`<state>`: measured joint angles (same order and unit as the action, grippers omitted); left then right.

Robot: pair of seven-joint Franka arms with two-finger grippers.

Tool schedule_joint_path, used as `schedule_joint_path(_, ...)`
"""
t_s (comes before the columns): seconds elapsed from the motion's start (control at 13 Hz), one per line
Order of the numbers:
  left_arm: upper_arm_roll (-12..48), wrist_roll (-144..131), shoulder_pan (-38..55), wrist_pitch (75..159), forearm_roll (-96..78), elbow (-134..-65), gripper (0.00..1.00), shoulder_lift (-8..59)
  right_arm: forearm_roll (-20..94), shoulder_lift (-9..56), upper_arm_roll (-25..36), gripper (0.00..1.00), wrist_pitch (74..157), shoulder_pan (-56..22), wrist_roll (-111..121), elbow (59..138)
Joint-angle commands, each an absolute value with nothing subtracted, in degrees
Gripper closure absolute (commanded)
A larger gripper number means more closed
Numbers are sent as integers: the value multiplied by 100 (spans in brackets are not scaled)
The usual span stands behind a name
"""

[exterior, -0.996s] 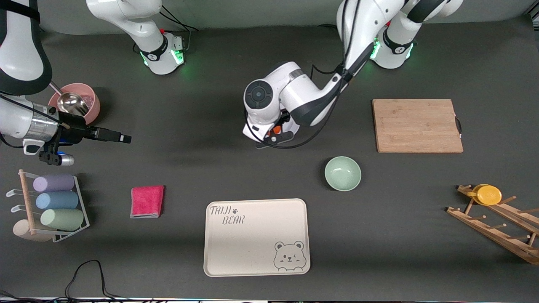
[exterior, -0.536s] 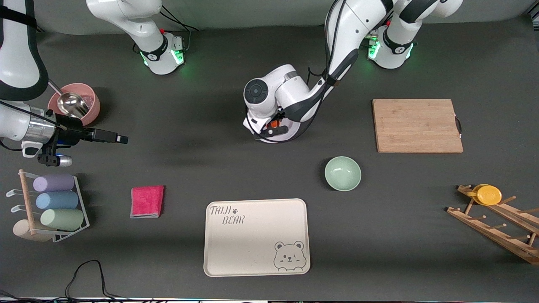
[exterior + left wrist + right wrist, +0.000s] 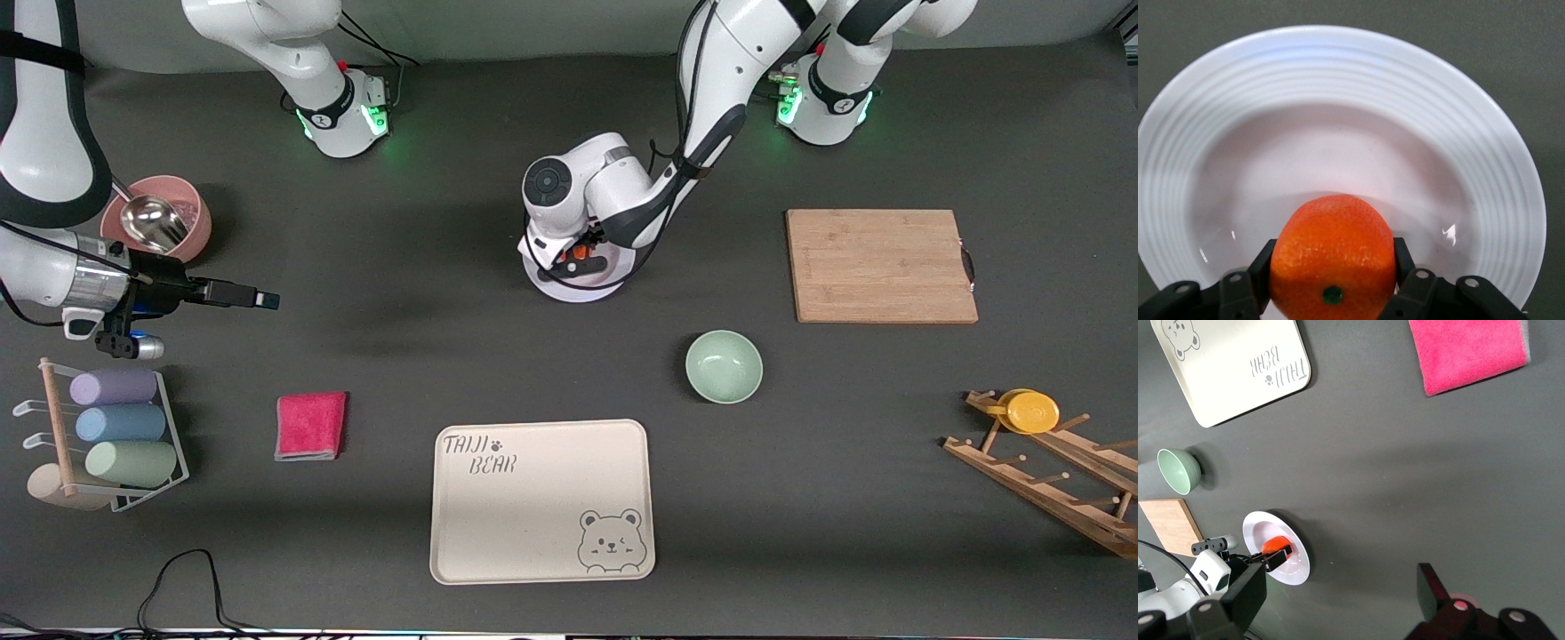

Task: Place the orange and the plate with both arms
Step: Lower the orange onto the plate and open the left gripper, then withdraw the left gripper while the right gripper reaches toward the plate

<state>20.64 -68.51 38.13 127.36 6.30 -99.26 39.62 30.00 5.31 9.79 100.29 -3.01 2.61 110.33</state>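
Since a moment ago the left arm has drawn in toward its base and lowered, so the left gripper (image 3: 578, 258) now sits over the middle of the plate (image 3: 613, 277) instead of at its nearer edge. Its fingers (image 3: 1253, 280) are pinched on the orange (image 3: 1333, 260), one on each side of the fruit, which hangs low over the plate's shallow centre (I can't say for sure whether it touches the glaze yet). The plate itself lies on the dark table about midway between the two bases, farther from the front camera than the green bowl (image 3: 724, 365).

The right arm waits, with the right gripper (image 3: 233, 293) spread wide above bare table near the pink bowl (image 3: 194, 224).

So the orange is being set down. I'd say the next move calls for a small descent until the fruit rests, then a gentle release and a straight lift so it doesn't roll off-centre.
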Motion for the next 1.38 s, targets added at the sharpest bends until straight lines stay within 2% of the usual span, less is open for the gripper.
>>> schedule_joint_path(0.0,2013,-6926,3727,12578,703,-10081,0,3700,3260,553,993,0,10169,-316,580,11135)
schedule_joint_path(0.31,1995,-6734,3420,12147,703,-10063,0,3367,3514,659,958,0,10300,-334,598,11144)
schedule_joint_path(0.77,1899,-5093,2314,11102,274,-9976,0,2340,4174,1010,712,0,10635,-378,606,11145)
schedule_joint_path(1.3,266,-3105,2189,10363,79,-9941,0,1398,4219,1151,501,0,10810,-378,607,11136)
